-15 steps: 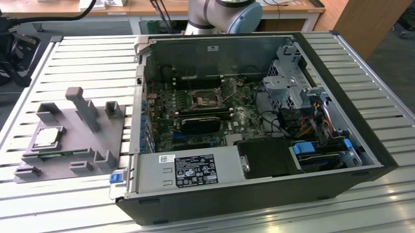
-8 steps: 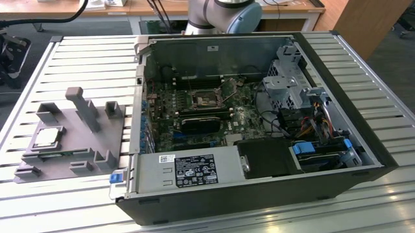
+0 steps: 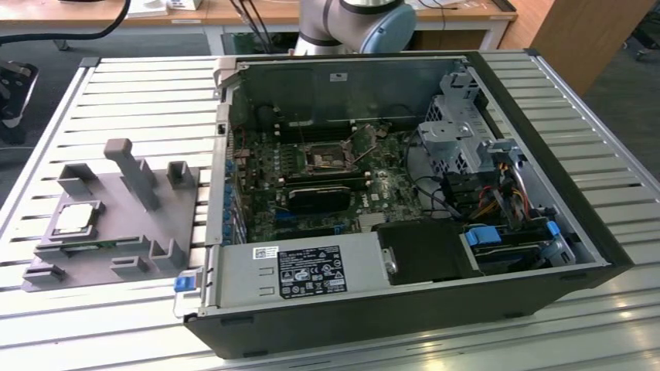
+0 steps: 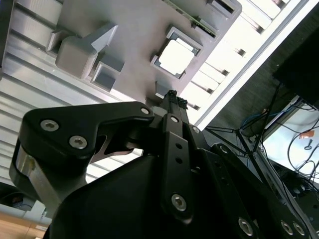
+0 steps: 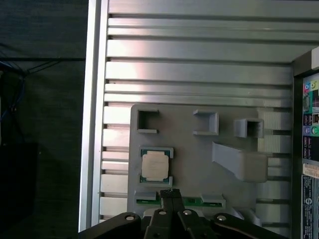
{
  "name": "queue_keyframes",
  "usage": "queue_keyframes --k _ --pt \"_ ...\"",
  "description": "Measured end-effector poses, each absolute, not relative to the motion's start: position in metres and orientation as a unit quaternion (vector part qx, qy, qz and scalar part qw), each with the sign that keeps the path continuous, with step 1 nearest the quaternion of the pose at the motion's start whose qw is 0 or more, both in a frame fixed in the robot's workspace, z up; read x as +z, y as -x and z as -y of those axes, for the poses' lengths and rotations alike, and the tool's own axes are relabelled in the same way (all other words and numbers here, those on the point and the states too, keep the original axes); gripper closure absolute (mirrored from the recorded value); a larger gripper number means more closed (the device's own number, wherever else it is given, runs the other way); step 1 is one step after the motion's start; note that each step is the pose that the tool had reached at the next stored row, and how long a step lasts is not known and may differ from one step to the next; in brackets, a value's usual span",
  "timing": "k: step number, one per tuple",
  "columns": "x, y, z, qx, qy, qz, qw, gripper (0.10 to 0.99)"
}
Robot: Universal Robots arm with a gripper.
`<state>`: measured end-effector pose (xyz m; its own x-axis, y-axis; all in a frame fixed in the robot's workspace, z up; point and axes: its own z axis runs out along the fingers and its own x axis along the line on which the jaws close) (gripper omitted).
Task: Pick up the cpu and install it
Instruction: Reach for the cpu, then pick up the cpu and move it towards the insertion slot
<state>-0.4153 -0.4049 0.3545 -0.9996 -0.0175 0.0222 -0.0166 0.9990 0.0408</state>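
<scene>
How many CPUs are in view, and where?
1. The cpu lies in a pocket of the grey fixture tray, to the exterior view's left of the open computer case. Others could be hidden inside it.

Exterior view: high, oblique, over case [image 3: 392, 85] and tray [image 3: 124, 226]. Both wrist views look down on same tray.

Print in view, none of it legible from where I stand:
1. Large black label [image 3: 309, 272] with rows of small symbols, on the power supply [image 3: 235, 280], at the computer case [image 3: 433, 313] edge nearest the exterior camera.
2. Small white sticker [image 3: 338, 76] on the case's far inner wall.
3. Coloured label strip [image 5: 311, 107] on the case edge, in the first wrist view.
4. cpu [image 5: 155, 166] top plate: nothing readable.
</scene>
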Motion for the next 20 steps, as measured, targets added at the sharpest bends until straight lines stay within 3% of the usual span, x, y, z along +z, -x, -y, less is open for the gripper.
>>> queue_keyframes --k 20 --pt "0.3456 0.4183 0.4093 -0.023 -0.013 1.0 0.007 0.98"
